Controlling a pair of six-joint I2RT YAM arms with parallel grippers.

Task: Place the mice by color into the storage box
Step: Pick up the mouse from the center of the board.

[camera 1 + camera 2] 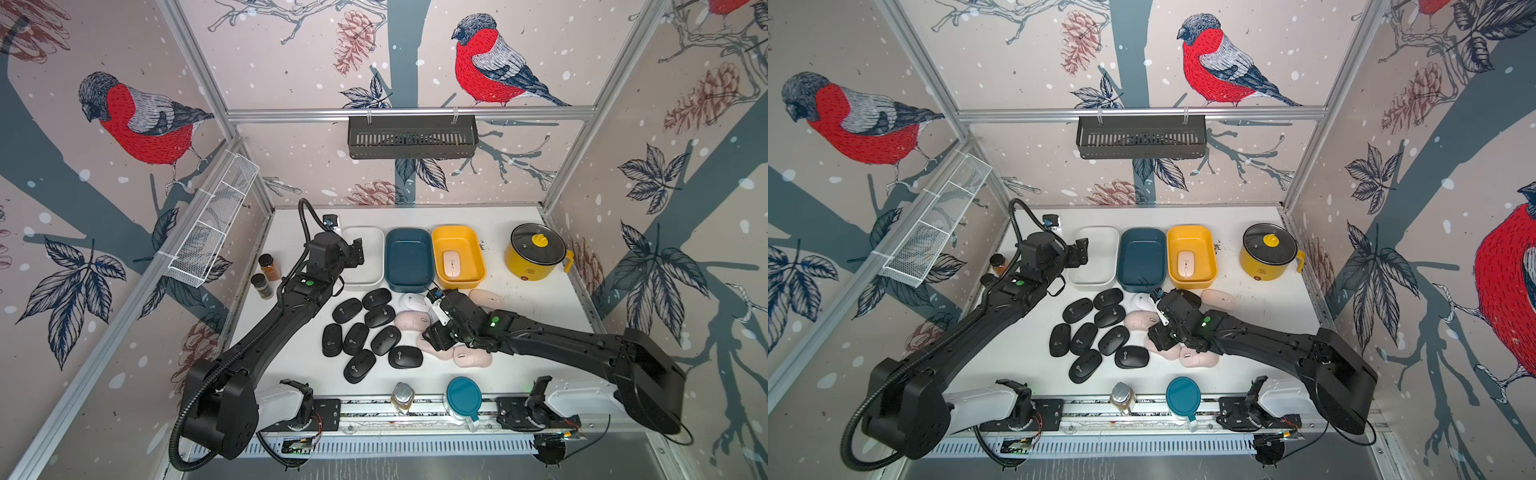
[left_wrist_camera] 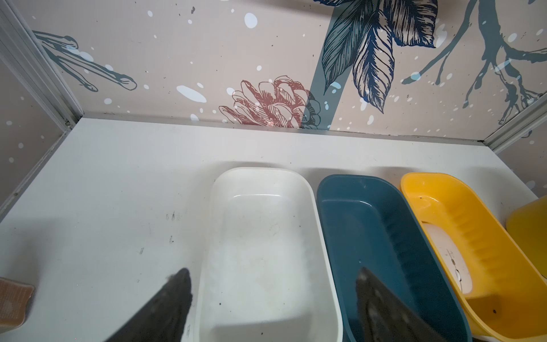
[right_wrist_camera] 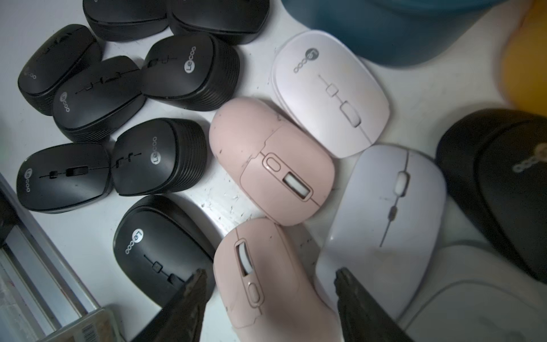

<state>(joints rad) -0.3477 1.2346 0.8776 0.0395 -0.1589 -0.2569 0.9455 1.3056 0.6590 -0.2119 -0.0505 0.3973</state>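
Three storage boxes stand in a row at the back: white (image 1: 376, 232), teal (image 1: 409, 257) and yellow (image 1: 478, 266). One pale mouse (image 1: 451, 264) lies in the yellow box. Several black mice (image 1: 357, 336) are clustered mid-table. Beside them lie pink mice (image 1: 411, 321) and white mice (image 3: 328, 91). My right gripper (image 3: 271, 271) is open low over this group. Its fingers straddle a pink mouse (image 3: 260, 281), with a gap on each side. My left gripper (image 2: 273, 271) hangs open and empty over the near end of the white box (image 2: 260, 237).
A yellow pot (image 1: 534, 253) stands at the back right. Two spice jars (image 1: 269, 266) stand by the left wall. A round teal lid (image 1: 463, 397) and a silver-capped jar (image 1: 402, 397) sit at the front rail. A wire basket (image 1: 212, 224) hangs on the left wall.
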